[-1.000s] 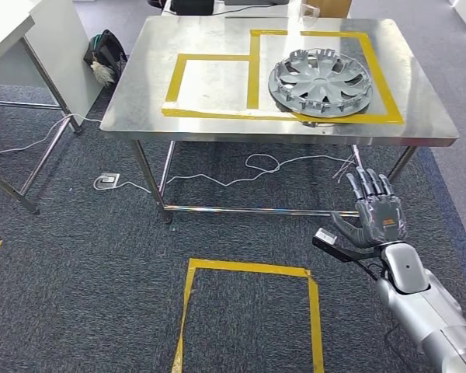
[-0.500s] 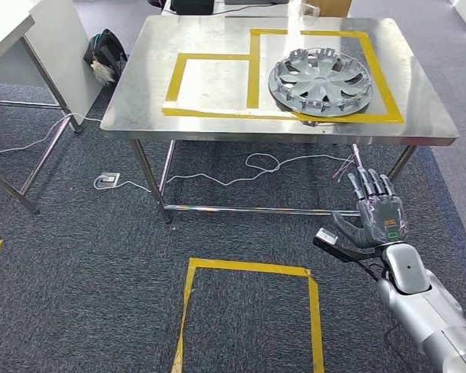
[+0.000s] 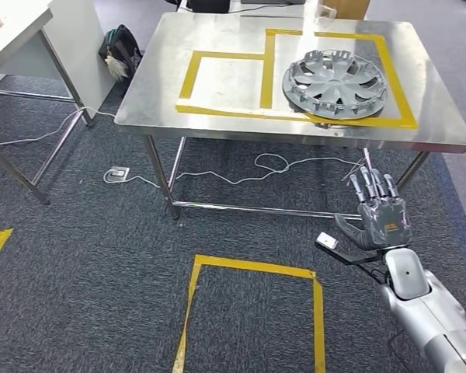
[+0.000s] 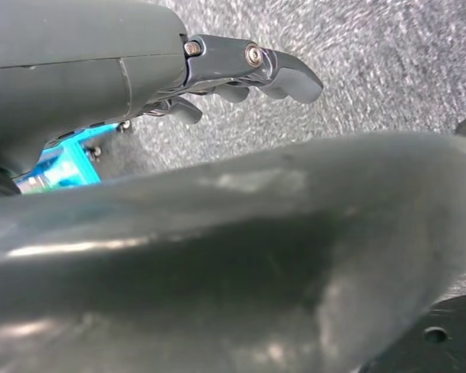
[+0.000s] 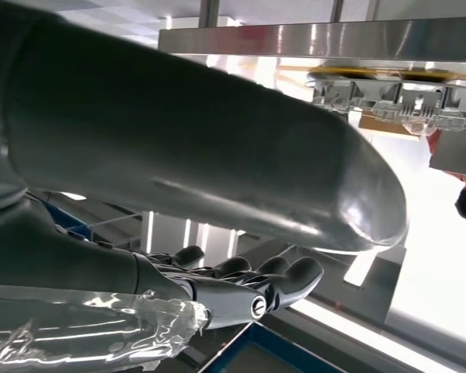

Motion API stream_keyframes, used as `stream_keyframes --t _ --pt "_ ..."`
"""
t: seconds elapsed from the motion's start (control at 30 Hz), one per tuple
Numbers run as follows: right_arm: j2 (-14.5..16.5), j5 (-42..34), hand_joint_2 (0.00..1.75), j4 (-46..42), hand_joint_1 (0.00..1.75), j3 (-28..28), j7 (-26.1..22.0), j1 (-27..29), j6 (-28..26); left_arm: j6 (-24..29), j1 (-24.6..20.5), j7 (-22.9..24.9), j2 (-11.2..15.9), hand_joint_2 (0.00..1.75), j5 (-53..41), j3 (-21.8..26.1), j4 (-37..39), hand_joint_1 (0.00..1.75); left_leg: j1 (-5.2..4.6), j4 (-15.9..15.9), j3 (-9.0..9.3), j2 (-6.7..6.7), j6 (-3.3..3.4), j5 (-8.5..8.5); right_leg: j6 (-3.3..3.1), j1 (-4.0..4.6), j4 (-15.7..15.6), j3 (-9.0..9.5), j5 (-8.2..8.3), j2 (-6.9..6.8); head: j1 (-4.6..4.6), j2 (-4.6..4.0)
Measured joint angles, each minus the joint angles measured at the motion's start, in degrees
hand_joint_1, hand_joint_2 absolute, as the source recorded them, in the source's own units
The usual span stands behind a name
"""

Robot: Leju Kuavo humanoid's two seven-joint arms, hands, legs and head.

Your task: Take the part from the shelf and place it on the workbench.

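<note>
The part [image 3: 335, 84], a grey wheel cover with curved spokes, lies flat on the steel surface [image 3: 160, 70], at about one o'clock in the head view. It sits inside the larger of two yellow tape outlines [image 3: 269, 66], with its near rim resting over the tape line at the outline's front edge. The smaller outline, at its nine o'clock, is bare steel.

The right hand [image 3: 378, 217] hangs in front of the surface and below its front edge, at about four o'clock in the head view, well apart from the part. Its fingers [image 3: 371, 185] are straight and slightly spread, pointing toward the surface, with the thumb out toward nine o'clock; it is released and grasps nothing. In the right wrist view the same fingers [image 5: 260, 280] stretch out with nothing between them, and the clipped rim of the part [image 5: 394, 97] shows side-on below the surface's edge, the view being upside down.

The left hand [image 4: 219, 70] appears in the left wrist view over the dark carpet [image 4: 383, 62], its fingers [image 4: 289, 74] extended and holding nothing.

On the carpet at six o'clock lies a yellow tape square [image 3: 251, 272], and a white cable [image 3: 266, 167] trails under the surface.
</note>
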Motion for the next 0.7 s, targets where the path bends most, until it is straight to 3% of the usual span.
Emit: stream_keyframes --t 0.07,0.1,0.13,0.2,0.23,0.3,0.4,0.43,0.47,0.6,0.63,0.7 --pt "0.00 0.18 0.00 -0.05 0.00 -0.52 0.15 0.26 0.03 0.01 0.01 0.03 0.10 0.00 0.33 -0.01 0.04 0.00 0.32 0.67 -0.59 -1.19 -0.98 0.11 0.52 -0.53 -7.79 4.73 2.13 1.94 0.09 0.00" --pt "-0.01 0.13 0.00 -0.13 0.00 -0.81 -0.04 0.44 0.05 0.01 0.03 0.05 0.20 0.00 0.51 -0.01 0.07 0.00 0.33 1.00 -0.91 -1.72 -1.46 0.19 0.25 -0.64 -10.07 6.21 2.57 2.71 0.05 0.00" --pt "-0.01 -0.01 0.00 -0.25 0.00 -1.09 -0.33 0.68 0.07 0.02 0.12 0.07 0.29 0.00 0.69 -0.01 0.10 0.00 0.29 1.21 -1.19 -2.20 -1.86 0.37 -0.25 -0.61 -10.86 6.75 2.55 3.18 0.01 0.00" --pt "0.00 -0.83 0.00 -0.64 0.00 -1.48 -1.28 1.24 0.07 0.02 0.44 0.09 0.31 0.00 0.97 -0.01 0.16 0.00 0.34 1.08 -1.53 -2.86 -2.36 0.97 -1.72 -0.38 -10.20 6.43 2.80 2.46 -0.19 0.00" --pt "0.01 -1.54 0.00 -0.86 0.00 -1.73 -1.78 1.47 0.08 0.02 0.61 0.09 0.29 0.00 1.10 -0.01 0.19 0.00 0.41 0.94 -1.60 -3.03 -2.52 1.08 -1.98 -0.39 -10.05 6.18 2.90 2.27 -0.20 0.00" --pt "0.02 -3.10 0.00 -1.24 0.00 -2.29 -2.71 1.77 0.17 0.02 0.77 0.09 0.29 0.00 1.32 -0.02 0.21 0.00 0.45 0.66 -1.67 -2.97 -2.10 1.21 -2.24 -0.52 -10.01 5.83 3.10 2.09 -0.40 0.00" --pt "0.02 -4.23 0.00 -1.64 0.00 -2.91 -3.45 2.19 0.28 0.03 0.87 0.08 0.27 0.00 1.48 -0.05 0.21 0.00 0.38 0.30 -1.85 -2.47 -0.24 1.64 -2.65 -0.31 -9.99 5.51 3.40 2.00 -0.64 0.00" --pt "0.02 -4.32 0.00 -1.77 0.00 -3.05 -3.55 2.30 0.29 0.04 0.87 0.08 0.26 0.00 1.50 -0.07 0.21 0.00 0.40 0.26 -1.90 -2.31 -0.05 1.69 -2.78 -0.19 -9.98 5.42 3.48 2.01 -0.63 0.00" --pt "0.02 -4.36 0.00 -1.87 0.00 -3.19 -3.61 2.37 0.29 0.04 0.85 0.08 0.23 0.00 1.50 -0.07 0.21 0.00 0.45 0.20 -1.93 -2.14 -0.28 1.71 -2.87 -0.07 -9.96 5.32 3.53 2.04 -0.63 0.00" --pt "0.02 -4.39 0.00 -1.95 0.00 -3.76 -3.63 2.46 0.30 0.04 0.76 0.08 0.10 0.00 1.51 -0.10 0.21 0.00 0.85 -0.03 -2.06 -1.81 -3.65 2.05 -3.00 0.19 -9.86 5.01 3.57 2.18 -0.60 0.00" --pt "0.02 -4.40 0.00 -1.96 0.00 -3.83 -3.64 2.47 0.30 0.04 0.74 0.08 0.07 0.00 1.51 -0.10 0.21 0.00 0.86 -0.03 -2.13 -1.81 -3.95 2.08 -2.99 0.19 -9.88 4.98 3.57 2.18 -0.58 0.00" --pt "0.02 -4.49 0.00 -2.04 0.00 -3.90 -3.77 2.48 0.33 0.04 0.68 0.08 0.08 0.00 1.55 -0.11 0.21 0.00 0.73 0.16 -2.37 -1.81 -3.66 2.04 -2.69 -0.05 -10.19 5.01 3.75 2.17 -0.59 0.00"
